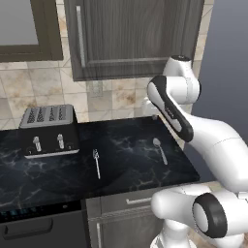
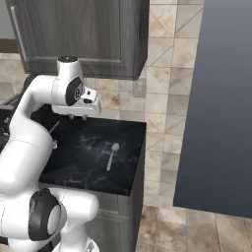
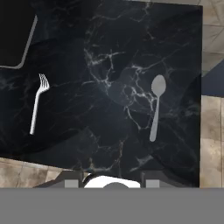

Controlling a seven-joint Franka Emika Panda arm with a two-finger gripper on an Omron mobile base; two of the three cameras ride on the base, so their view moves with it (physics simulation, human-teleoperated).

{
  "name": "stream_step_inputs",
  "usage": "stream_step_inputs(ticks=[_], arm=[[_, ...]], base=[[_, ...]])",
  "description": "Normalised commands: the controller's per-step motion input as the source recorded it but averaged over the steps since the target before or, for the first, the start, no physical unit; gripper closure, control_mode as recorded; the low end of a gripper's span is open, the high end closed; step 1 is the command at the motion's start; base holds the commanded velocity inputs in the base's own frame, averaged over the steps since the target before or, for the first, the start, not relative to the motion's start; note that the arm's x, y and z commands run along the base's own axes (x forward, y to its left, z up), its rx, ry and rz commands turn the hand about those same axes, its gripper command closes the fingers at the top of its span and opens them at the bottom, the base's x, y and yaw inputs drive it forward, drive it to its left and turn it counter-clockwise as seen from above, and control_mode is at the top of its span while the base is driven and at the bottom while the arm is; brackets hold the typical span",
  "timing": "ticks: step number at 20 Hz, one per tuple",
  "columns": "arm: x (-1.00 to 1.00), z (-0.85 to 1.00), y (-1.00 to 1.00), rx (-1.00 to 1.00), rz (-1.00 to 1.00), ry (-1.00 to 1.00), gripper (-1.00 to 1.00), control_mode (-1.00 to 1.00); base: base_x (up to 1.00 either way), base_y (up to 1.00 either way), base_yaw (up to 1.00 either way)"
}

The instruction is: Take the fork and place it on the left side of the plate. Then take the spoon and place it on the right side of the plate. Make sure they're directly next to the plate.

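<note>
- Fork (image 3: 37, 103): lying flat at left of the hand view, tines toward the top; judged light, stiff, slippery; thin handle's middle looking best to pinch.
- Spoon (image 3: 155, 105): resting right of centre, well apart.
- Counter (image 3: 109, 52): showing black marble, hard; toaster (image 1: 48, 131) sitting at left; cabinets hanging above.
- Gripper (image 2: 78, 117): hovering, grasping nothing; its spread I cannot tell.

Counter (image 1: 131, 140): black marble with fine white veining. Fork (image 3: 37, 103) and spoon (image 3: 155, 105): plain silver, no pattern. Toaster (image 1: 48, 131): black body, silver-grey slotted top, silver knobs and trim. Wall cabinets (image 1: 131, 38): dark grey-brown woodgrain, grey bar handle. Backsplash (image 1: 53, 87): beige and tan mottled stone tile, pale grout lines. Tall panel (image 2: 221, 103) at right: flat slate blue. Floor (image 2: 197, 231): tan stone tile. Arm (image 1: 213, 135): white with black joints.
</note>
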Motion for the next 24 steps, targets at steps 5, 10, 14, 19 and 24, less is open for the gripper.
stream_step_inputs(ticks=[5, 10, 14, 19, 24], arm=[[-0.19, -0.01, 0.09, 0.0, 0.0, -0.03, -1.0, -1.0], [-0.26, -0.1, 0.33, 0.0, 0.0, -0.03, -1.0, -1.0], [-0.16, -0.16, 0.48, 0.02, 0.0, 0.0, -1.0, -1.0], [-0.09, -0.12, 0.49, 0.07, -0.01, -0.02, -1.0, -1.0], [-0.07, -0.22, 0.39, 0.11, -0.01, 0.0, -1.0, -1.0]], base=[[0.0, 0.0, 0.0], [0.0, 0.0, 0.0], [0.0, 0.0, 0.0], [0.0, 0.0, 0.0], [0.0, 0.0, 0.0]])
